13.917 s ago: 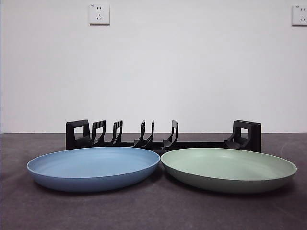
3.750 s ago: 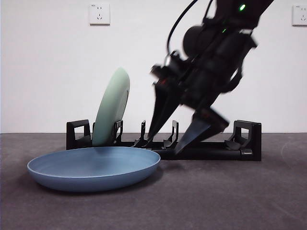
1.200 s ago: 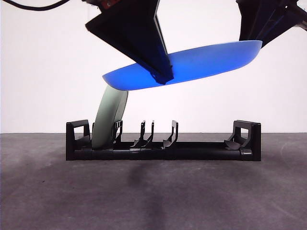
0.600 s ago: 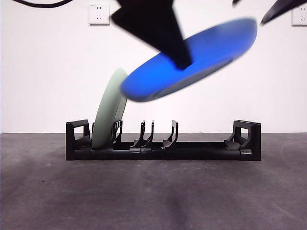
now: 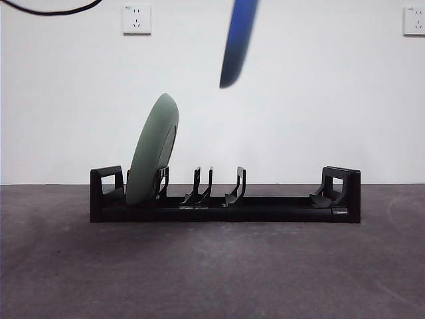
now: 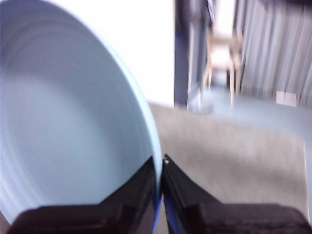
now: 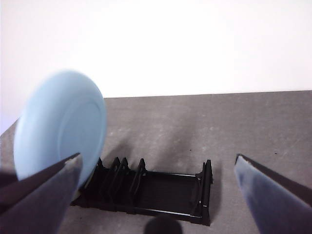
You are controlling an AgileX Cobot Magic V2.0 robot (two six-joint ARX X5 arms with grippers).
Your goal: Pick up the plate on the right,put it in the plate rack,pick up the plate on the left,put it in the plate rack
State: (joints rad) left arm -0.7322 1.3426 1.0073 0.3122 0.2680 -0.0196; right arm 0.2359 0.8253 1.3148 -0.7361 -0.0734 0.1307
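Note:
The blue plate [image 5: 236, 40] hangs upright and edge-on high above the plate rack [image 5: 226, 203], over its middle dividers. In the left wrist view my left gripper [image 6: 160, 165] is shut on the blue plate's [image 6: 73, 122] rim. A green plate [image 5: 154, 149] stands on edge, leaning, in the rack's left-end slots. My right gripper [image 7: 157, 158] is open, high above the table, with nothing between its jaws; it looks down on the plate rack [image 7: 156, 190] and the raised blue plate [image 7: 61, 129]. Neither gripper shows in the front view.
The rack stands on a dark grey table [image 5: 212, 272] before a white wall. Two wall sockets [image 5: 136, 18] [image 5: 414, 20] sit high up. A black cable [image 5: 53, 8] crosses the top left corner.
The blue plate has swung from a shallow tilt to upright and edge-on. Both dark arms have left the front view. The green plate and rack have not moved.

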